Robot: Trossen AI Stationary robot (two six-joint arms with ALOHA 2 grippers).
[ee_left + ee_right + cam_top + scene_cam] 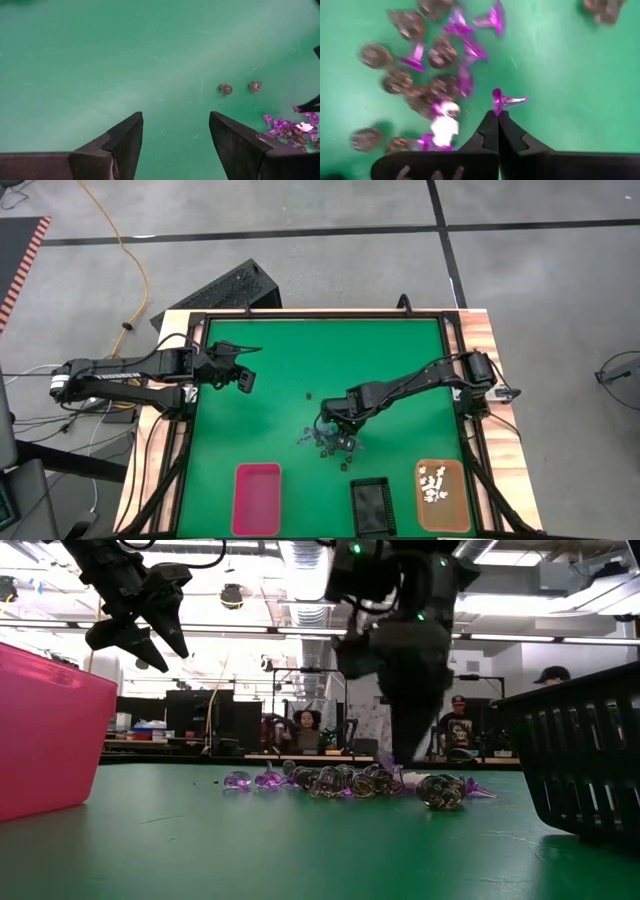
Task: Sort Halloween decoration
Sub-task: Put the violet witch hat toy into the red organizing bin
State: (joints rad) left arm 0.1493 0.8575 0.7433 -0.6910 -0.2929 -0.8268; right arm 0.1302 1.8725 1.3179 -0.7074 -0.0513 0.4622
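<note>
The Halloween decoration is a small heap of purple, dark and white trinkets [322, 442] lying on the green mat [280, 420], seen also in the low view [350, 782]. My right gripper [497, 114] points steeply down at the heap's near right edge, shut on one purple trinket [501, 100]. My left gripper [175, 131] hangs open above the bare mat at the far left [246, 372], holding nothing. Two dark trinkets [225, 89] lie apart from the heap. My right gripper pinches the purple trinket's end [496, 106] between its two fingertips, only at their free ends. The fingers come from above, slanting down. The rest of the trinket sticks out beyond the tips; whether it is clear of the mat I cannot tell.
Along the near edge stand a pink tray [257, 498], a black tray [372, 505] and an orange tray [455, 510] with several white pieces in it. A black frame rims the mat. People sit in the room beyond the table.
</note>
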